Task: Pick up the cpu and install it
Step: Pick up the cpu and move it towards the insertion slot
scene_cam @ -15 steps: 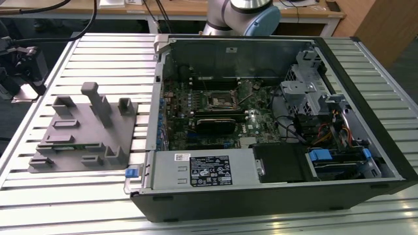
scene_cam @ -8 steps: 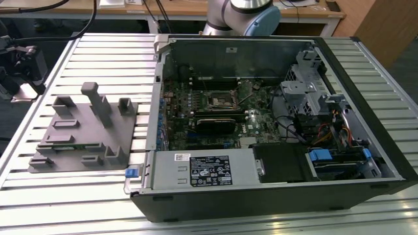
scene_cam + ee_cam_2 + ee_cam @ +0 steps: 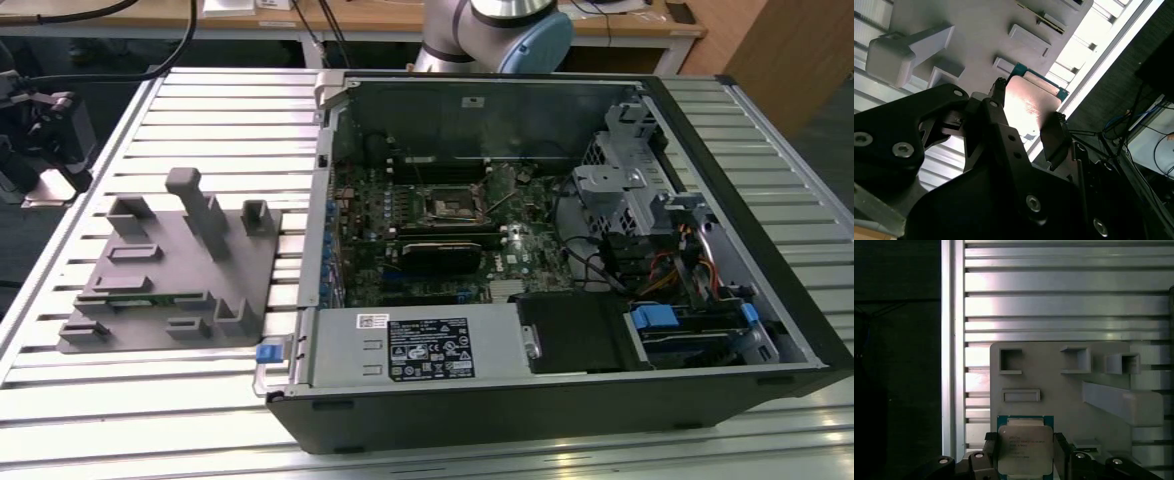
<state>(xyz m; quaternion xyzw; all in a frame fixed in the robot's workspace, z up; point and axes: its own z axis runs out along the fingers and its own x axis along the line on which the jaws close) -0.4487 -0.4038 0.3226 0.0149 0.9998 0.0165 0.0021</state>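
Silver-topped cpu (image 3: 1025, 449) | hand (image 3: 1026, 441) clenched on its two opposite edges | held above grey slotted fixture (image 3: 1064, 385) on ribbed table (image 3: 1054, 295) | open computer case (image 3: 534, 250) at the exterior view's right of fixture

cpu (image 3: 1025, 449): pale silver top, teal-green border (faint dark print on the silver). Gripper (image 3: 1026, 456) black. Fixture block (image 3: 1054, 390) matte grey. Table (image 3: 1054, 305) silver, ribbed stripes. Case (image 3: 534, 415) black; motherboard (image 3: 387, 215) green.

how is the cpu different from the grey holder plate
The cpu is small, with a shiny silver top and green rim; the grey holder plate is far wider, matte, with raised pockets. The gripper holds the cpu; the plate lies on the slatted table. Both are outside the case.
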